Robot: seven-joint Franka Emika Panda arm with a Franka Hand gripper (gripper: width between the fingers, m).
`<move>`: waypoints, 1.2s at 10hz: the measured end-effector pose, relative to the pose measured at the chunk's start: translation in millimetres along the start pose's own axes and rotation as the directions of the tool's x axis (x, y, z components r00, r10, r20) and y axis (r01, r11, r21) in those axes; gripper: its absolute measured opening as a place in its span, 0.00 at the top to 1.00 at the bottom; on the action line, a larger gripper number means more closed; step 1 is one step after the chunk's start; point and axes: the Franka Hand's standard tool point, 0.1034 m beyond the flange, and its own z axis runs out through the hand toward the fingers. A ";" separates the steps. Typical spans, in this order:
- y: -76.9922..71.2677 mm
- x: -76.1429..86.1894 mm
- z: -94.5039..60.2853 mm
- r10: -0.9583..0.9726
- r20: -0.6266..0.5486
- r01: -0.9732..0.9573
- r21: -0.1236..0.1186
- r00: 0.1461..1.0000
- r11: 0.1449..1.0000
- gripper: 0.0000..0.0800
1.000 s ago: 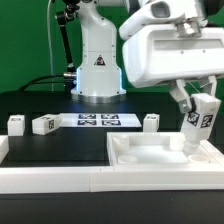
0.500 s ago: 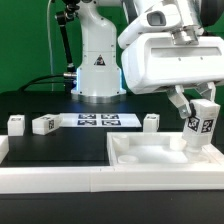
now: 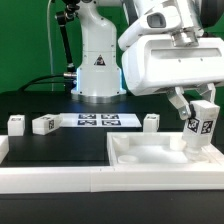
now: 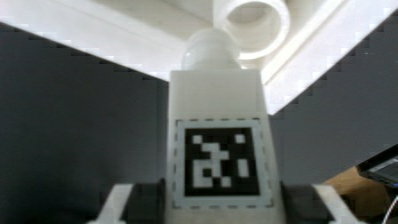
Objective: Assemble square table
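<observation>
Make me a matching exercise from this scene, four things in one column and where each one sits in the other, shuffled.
1 rightmost leg
2 tabletop
3 marker board
4 leftmost leg

A loose, at the exterior view's far left
B flat, before the robot base
C upright in the gripper
D flat, at the exterior view's right, nearest the camera

Pairs: 1-C, 2-D, 3-B, 4-A

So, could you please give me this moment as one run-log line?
gripper: shut on leg | leg: upright, lower end at tabletop corner | loose legs: three, by marker board
</observation>
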 end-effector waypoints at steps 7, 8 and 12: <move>-12.4 -1.3 2.1 -0.006 -0.013 0.006 0.005 1.000 1.000 0.64; -11.7 -2.8 4.6 -0.002 -0.012 0.003 0.005 1.000 1.000 0.64; -14.5 -7.7 11.1 0.002 -0.007 -0.002 0.012 1.000 1.000 0.64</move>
